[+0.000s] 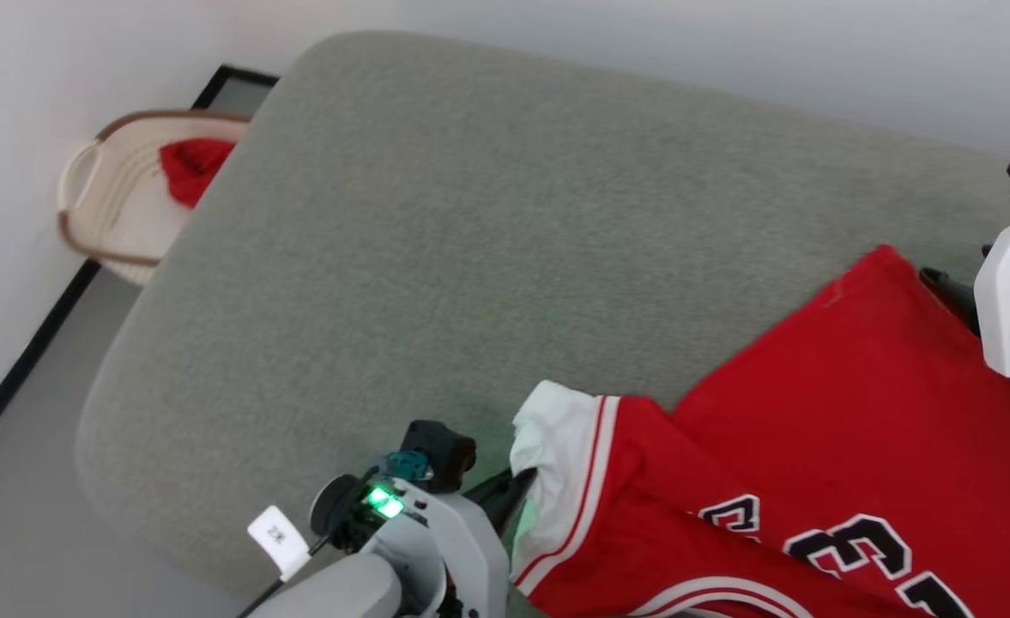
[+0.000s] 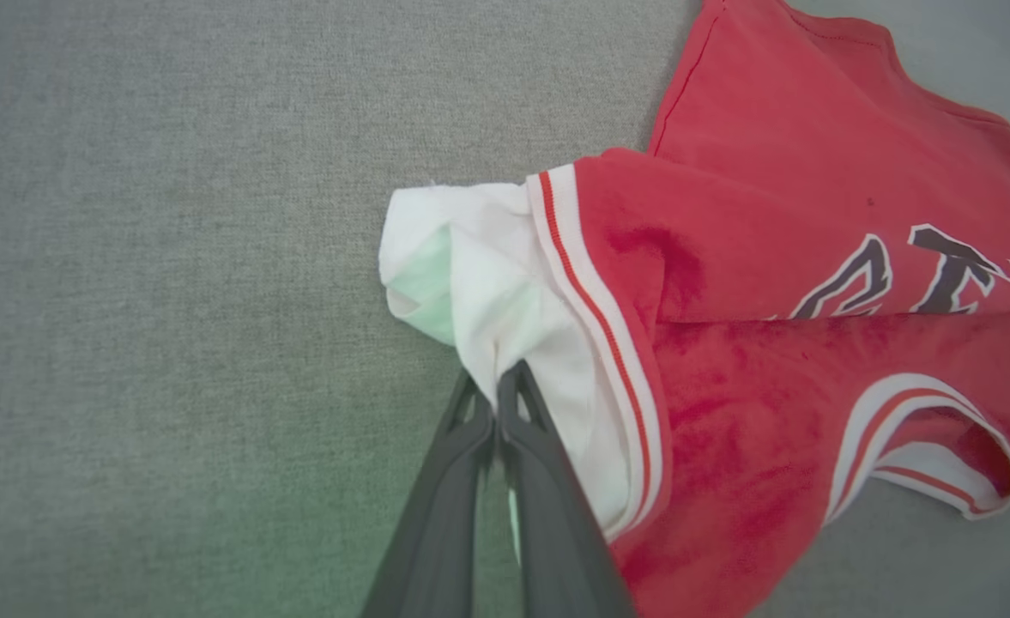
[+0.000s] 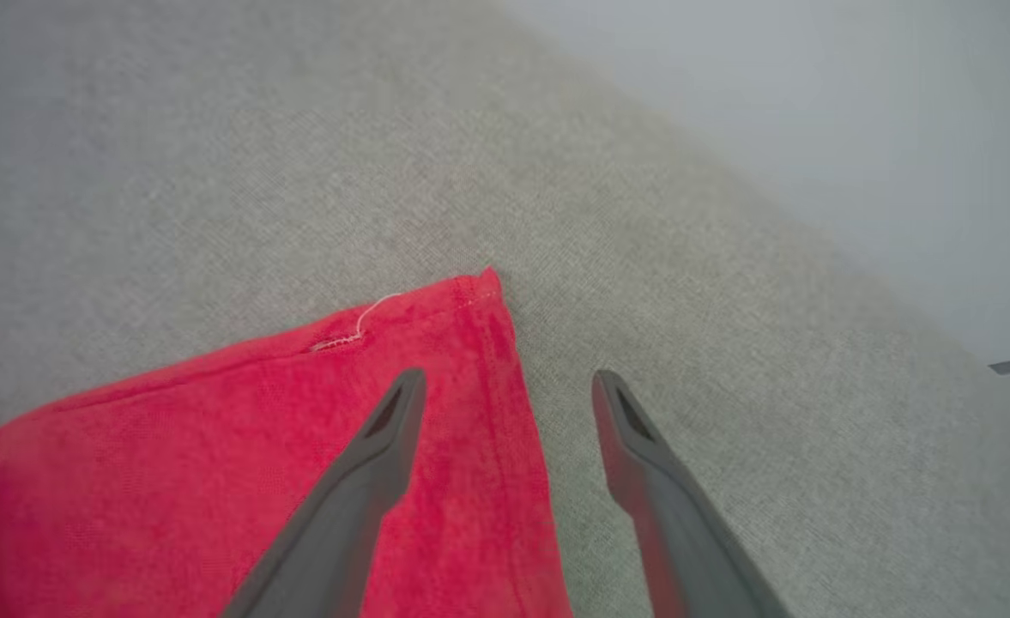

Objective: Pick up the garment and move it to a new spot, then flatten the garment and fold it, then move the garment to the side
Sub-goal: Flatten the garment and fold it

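Observation:
The garment [image 1: 813, 446], a red jersey with black white-edged lettering, lies partly folded over itself at the lower right of the grey padded surface [image 1: 436, 257]. Its white sleeve [image 2: 487, 283] with red-striped trim points left. My left gripper [image 2: 496, 390] is shut on the edge of this sleeve, and it shows in the head view [image 1: 517, 485] at the sleeve's near side. My right gripper [image 3: 509, 378] is open, its fingers straddling the red hem edge just below the garment's far corner [image 3: 479, 287]. In the head view its dark finger [image 1: 946, 287] sits beside that corner.
A cream basket [image 1: 110, 215] holding a plain red cloth [image 1: 191, 167] stands on the floor past the surface's far left edge, against the white wall. The padded surface stretches bare to the left and far side of the garment.

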Robot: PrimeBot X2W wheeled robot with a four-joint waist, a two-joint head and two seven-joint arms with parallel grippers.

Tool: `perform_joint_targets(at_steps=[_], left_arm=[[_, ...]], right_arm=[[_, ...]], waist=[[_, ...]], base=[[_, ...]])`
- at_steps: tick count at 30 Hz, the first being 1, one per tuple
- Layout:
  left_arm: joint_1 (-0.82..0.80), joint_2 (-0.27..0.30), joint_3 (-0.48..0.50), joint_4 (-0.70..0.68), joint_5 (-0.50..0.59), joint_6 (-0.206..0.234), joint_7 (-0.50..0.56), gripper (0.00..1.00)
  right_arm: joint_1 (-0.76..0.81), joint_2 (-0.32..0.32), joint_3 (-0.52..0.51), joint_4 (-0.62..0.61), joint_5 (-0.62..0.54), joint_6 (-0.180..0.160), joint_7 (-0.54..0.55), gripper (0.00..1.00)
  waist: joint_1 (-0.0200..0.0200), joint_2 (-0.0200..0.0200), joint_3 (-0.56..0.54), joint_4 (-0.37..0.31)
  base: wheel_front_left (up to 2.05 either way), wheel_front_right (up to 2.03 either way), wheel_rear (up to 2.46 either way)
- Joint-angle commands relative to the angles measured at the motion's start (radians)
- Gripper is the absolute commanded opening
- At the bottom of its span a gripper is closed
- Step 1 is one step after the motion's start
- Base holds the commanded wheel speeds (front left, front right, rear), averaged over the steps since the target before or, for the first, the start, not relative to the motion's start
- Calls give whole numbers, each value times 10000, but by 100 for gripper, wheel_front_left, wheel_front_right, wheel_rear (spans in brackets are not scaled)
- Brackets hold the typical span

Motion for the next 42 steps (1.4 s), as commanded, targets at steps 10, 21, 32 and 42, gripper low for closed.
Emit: perform_joint_targets(at_steps=[10, 21, 32, 42], left_arm=[[-427, -660, -141, 548, 86, -415, -228, 0], [-497, -937, -120, 1055, -69, -634, -418, 0], [-610, -649, 20, 1291, -294, -709, -229, 0], [-1315, 885, 259, 323, -554, -560, 1366, 0]], right_arm=[[-1260, 8, 1444, 2142, 845, -3, 1368, 100], [-1461, 559, 1964, 4114, 1406, -7, 3052, 0], [-2345, 912, 1840, 4415, 1394, -8, 2066, 0], [-3026, 816, 2105, 3507, 1705, -7, 1246, 0]], waist=[[0, 0, 1091, 1185], [0, 0, 1229, 1303], [0, 0, 789, 715], [0, 0, -61, -350]], base=[[0, 0, 0], [0, 0, 0], [0, 0, 0], [0, 0, 0]])
